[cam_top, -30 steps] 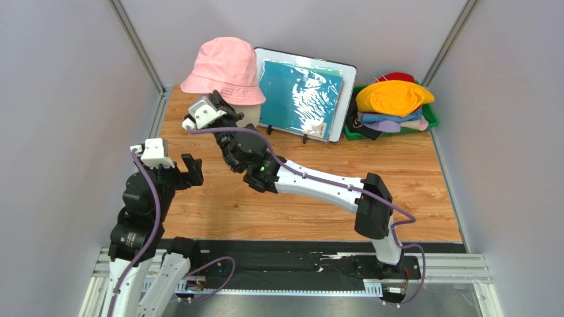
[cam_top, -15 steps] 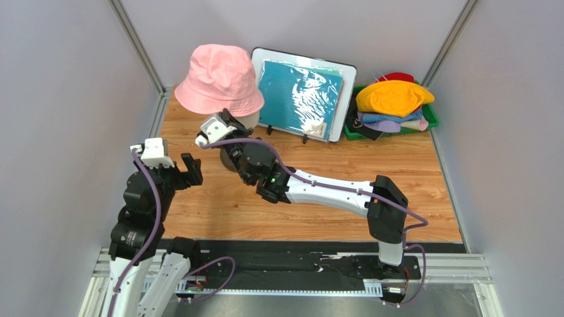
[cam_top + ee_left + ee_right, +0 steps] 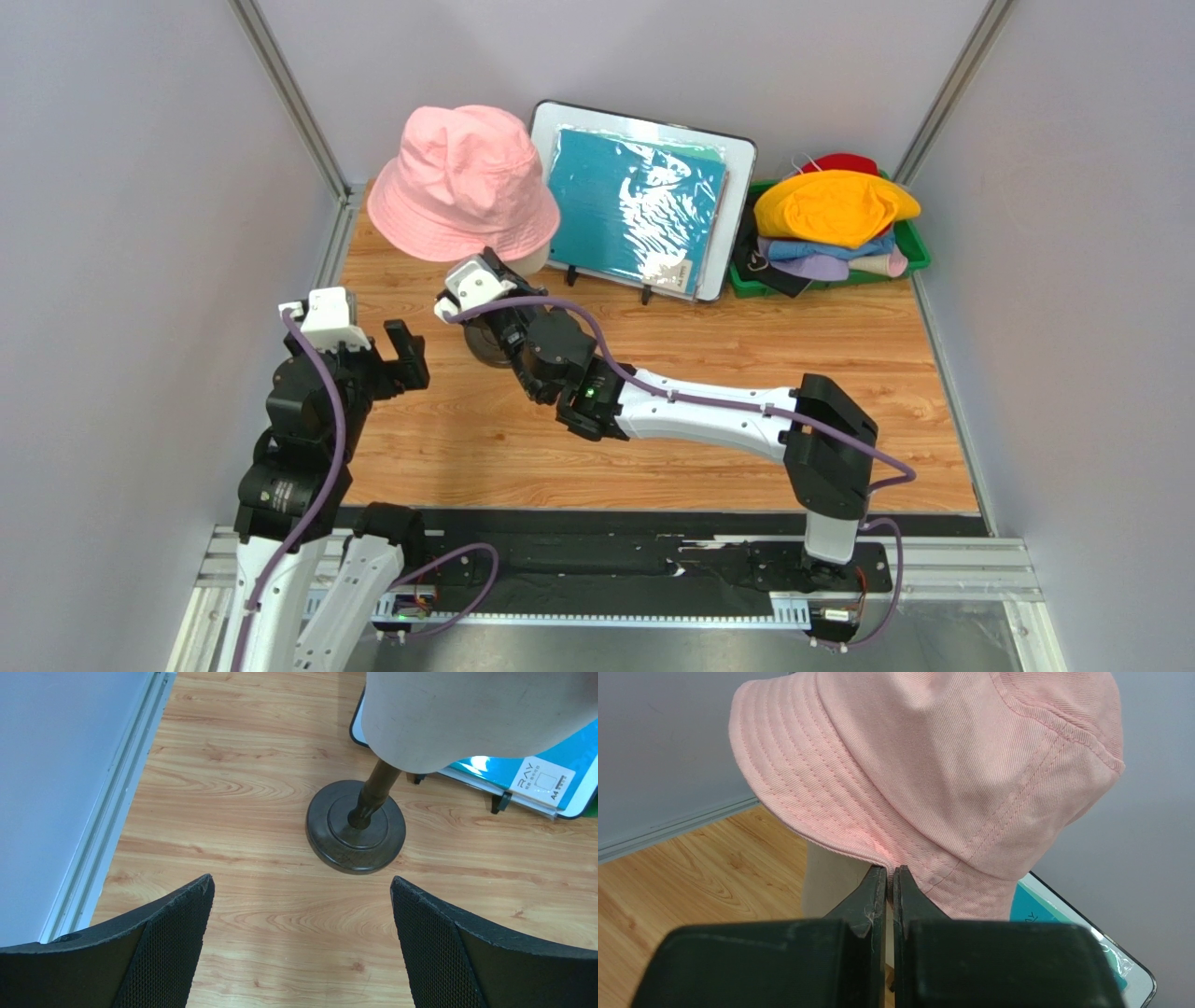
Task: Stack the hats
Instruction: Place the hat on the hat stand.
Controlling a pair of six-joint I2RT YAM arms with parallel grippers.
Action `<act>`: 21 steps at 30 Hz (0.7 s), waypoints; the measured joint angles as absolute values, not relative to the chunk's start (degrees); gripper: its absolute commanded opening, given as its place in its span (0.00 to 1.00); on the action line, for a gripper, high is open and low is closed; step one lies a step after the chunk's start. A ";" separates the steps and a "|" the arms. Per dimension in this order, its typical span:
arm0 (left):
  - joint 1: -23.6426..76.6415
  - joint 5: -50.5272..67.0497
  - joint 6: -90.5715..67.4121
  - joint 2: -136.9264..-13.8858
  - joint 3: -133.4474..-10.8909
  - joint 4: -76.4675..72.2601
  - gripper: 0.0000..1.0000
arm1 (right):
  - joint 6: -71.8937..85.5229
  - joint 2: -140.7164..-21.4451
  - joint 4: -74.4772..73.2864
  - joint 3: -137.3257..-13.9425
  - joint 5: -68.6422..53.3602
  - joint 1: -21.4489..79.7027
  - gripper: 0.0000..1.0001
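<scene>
A pink hat [image 3: 463,182] sits on a cream mannequin head [image 3: 477,721] at the back left of the wooden bench [image 3: 730,350]. The right claw [image 3: 892,875] is closed, its tips touching the brim's lower edge; whether cloth is pinched is unclear. The left claw [image 3: 302,883] hangs wide open, facing the dark round base [image 3: 356,826]. More hats, an orange-yellow hat [image 3: 835,207] on top, lie heaped in a green tray [image 3: 915,249] at the back right.

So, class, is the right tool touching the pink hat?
Touching. The right wrist view shows the right tool shut, its tips meeting the pink hat at the brim's edge with no gap.
</scene>
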State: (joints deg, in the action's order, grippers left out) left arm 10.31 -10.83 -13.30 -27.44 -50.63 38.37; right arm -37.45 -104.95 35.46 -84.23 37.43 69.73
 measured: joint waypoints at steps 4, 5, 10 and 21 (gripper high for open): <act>8.62 -10.02 -14.28 -27.94 -50.70 38.26 0.99 | -36.47 -104.55 36.23 -82.56 37.08 69.71 0.00; 8.36 -9.52 -14.87 -27.99 -50.85 38.26 0.99 | -36.16 -104.36 36.38 -82.02 36.99 69.71 0.00; 7.94 -6.35 -19.44 -28.82 -53.47 35.59 1.00 | -34.89 -103.15 37.19 -80.18 36.53 69.73 0.00; -1.39 6.66 -35.14 -36.91 -54.78 20.56 0.93 | -33.19 -101.78 37.30 -78.56 35.31 69.69 0.00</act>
